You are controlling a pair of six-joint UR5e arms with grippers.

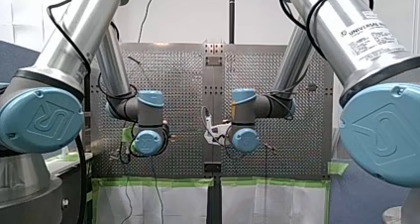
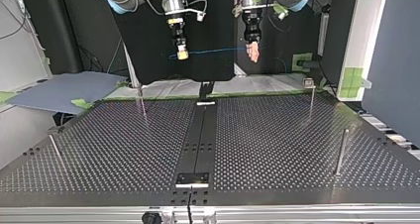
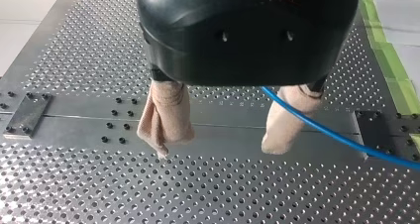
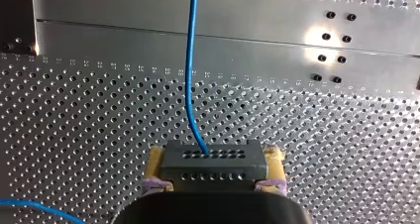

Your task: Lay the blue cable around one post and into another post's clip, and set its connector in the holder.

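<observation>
Blue cable (image 2: 213, 50) hangs in the air as a nearly level line between the two grippers, above the far edge of the table (image 2: 124, 149) in the top view, and touches no post. Its connector (image 4: 210, 172), a black block with rows of holes, is pinched between the yellow pads of my right gripper (image 4: 214, 159). The cable leaves the top of the block and runs straight ahead over the table.

My left gripper (image 3: 218, 147) is spread wide. The cable comes out from under its body and crosses one of its beige padded fingers (image 3: 285, 120), resting against it rather than being squeezed.

Four thin posts stand on the table in the top view: far left (image 2: 142, 102), far right (image 2: 311, 97), near left (image 2: 53, 147) and near right (image 2: 341, 149). The far right one has a small head that may be the clip, though it is too small to be sure. I cannot tell which fitting is the holder.

As I judge it, the task is at its start: the cable is lifted and carried, with nothing routed yet. The next move calls for both arms to come down toward the table, keeping the cable lightly taut. The left fingers need to close on or guide the cable so it can be swept around the chosen post. The right keeps hold of the connector.
</observation>
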